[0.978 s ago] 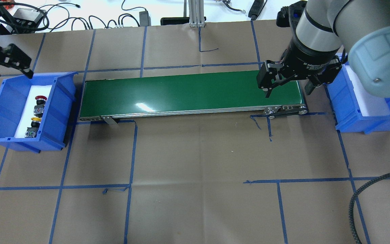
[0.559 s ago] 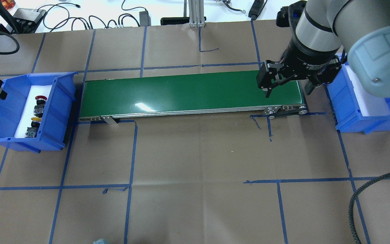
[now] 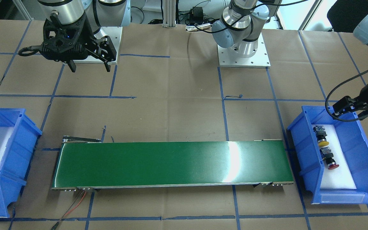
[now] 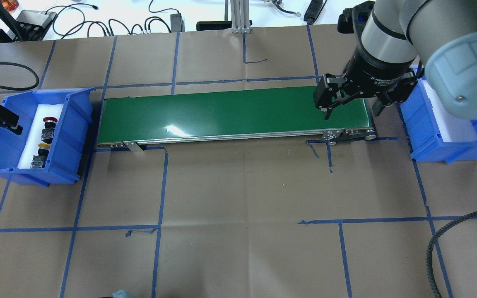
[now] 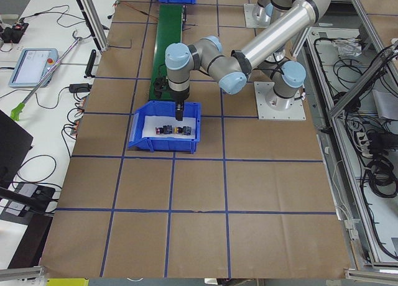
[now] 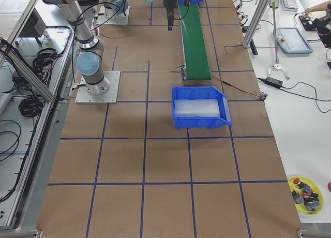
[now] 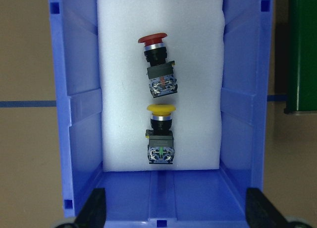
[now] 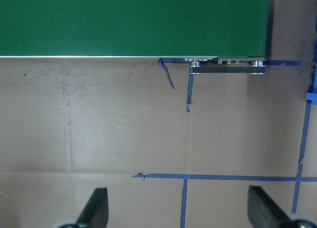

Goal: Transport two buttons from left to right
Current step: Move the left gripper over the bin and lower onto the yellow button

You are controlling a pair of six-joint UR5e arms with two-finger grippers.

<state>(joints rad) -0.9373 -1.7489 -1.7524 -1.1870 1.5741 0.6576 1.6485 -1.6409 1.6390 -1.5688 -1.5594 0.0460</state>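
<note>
On the white foam liner [image 7: 198, 64] of the left blue bin [image 7: 62, 114], both buttons lie on their sides, in line along the bin's length. The red button [image 7: 157, 64] lies at the far end with its mushroom cap pointing away from the robot and its body slightly skewed. The yellow button [image 7: 160, 134] lies nearer the robot with its cap just beside the red button's grey-blue contact block. Neither button is gripped.

The left claw [image 7: 177, 210] hangs above the left bin with its fingers spread wide, though much narrower than the bin. It holds nothing and is clear of both buttons.

The right claw [image 4: 352, 108] hangs above the tabletop [image 4: 238, 190] at the right end of the green conveyor belt [image 4: 230, 111]. Its fingers are likewise spread wide and it holds nothing. The right wrist view shows the belt's edge and bare brown paper crossed by blue tape lines below this claw.

The right blue bin [image 4: 429, 140] stands just beyond the belt's right end. The left bin stands just beyond the belt's left end.
</note>
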